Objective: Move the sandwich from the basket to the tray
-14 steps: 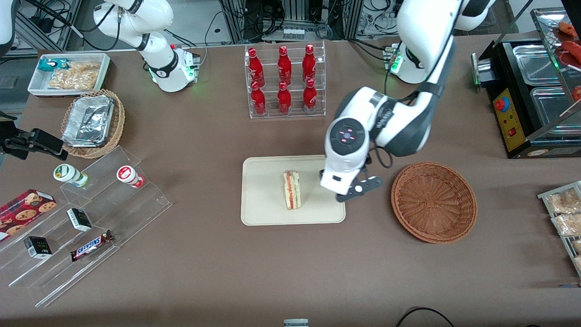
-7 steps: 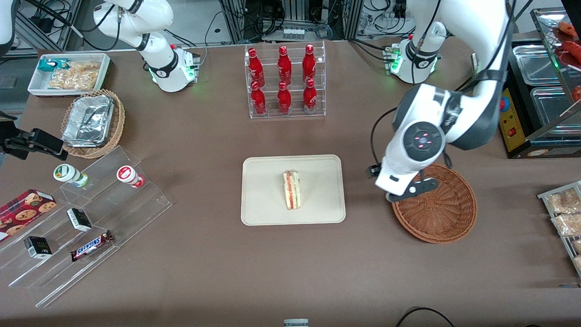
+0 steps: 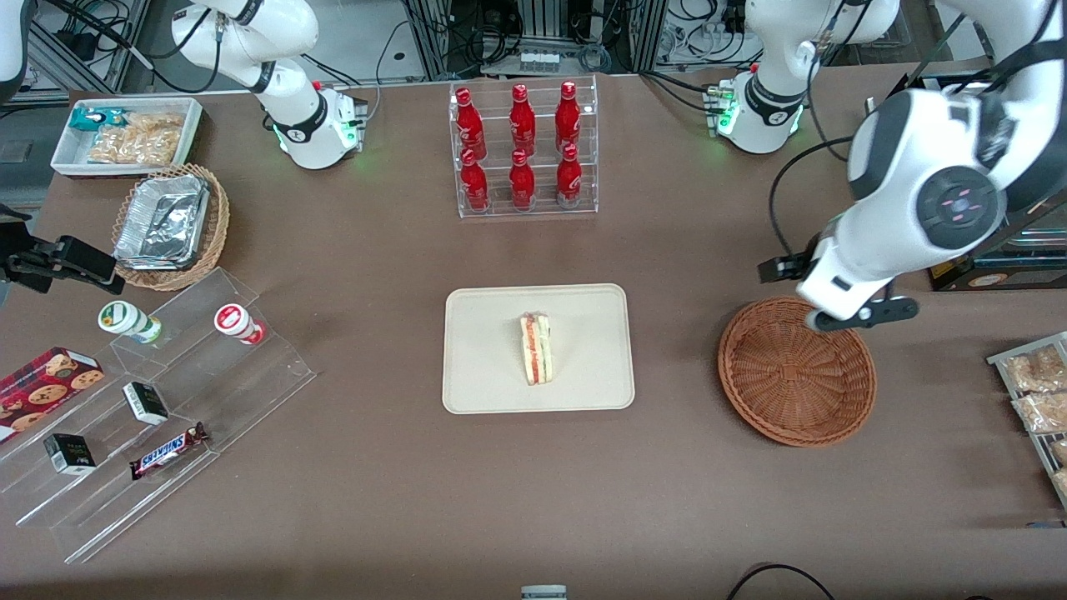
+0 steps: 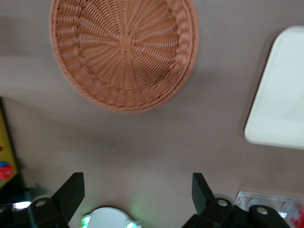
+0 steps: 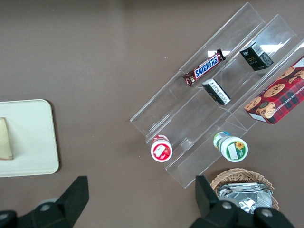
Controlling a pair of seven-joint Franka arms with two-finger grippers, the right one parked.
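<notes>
The sandwich (image 3: 537, 348) lies on the cream tray (image 3: 483, 367), near its middle, filling edge up. The reddish-brown basket (image 3: 796, 371) sits beside the tray, toward the working arm's end of the table, and holds nothing. My left gripper (image 3: 860, 316) hangs above the basket's rim, at the edge farther from the front camera. In the left wrist view the gripper (image 4: 137, 191) is open and empty, with bare tablecloth between its fingers (image 4: 71, 190). The basket (image 4: 123, 52) and a tray corner (image 4: 280, 95) show there too. The right wrist view shows the tray (image 5: 28, 137) and the sandwich's edge (image 5: 4, 140).
A clear rack of red bottles (image 3: 523, 150) stands farther from the front camera than the tray. A black appliance (image 3: 950, 208) stands close to the gripper. Bagged snacks (image 3: 1034, 392) lie at the working arm's end. A clear stepped display (image 3: 158, 400), foil basket (image 3: 171, 225) and white bin (image 3: 125, 133) are toward the parked arm's end.
The left arm has swung from beside the sandwich on the tray, over the basket, to the basket's rim farther from the camera. The sandwich stays on the tray.
</notes>
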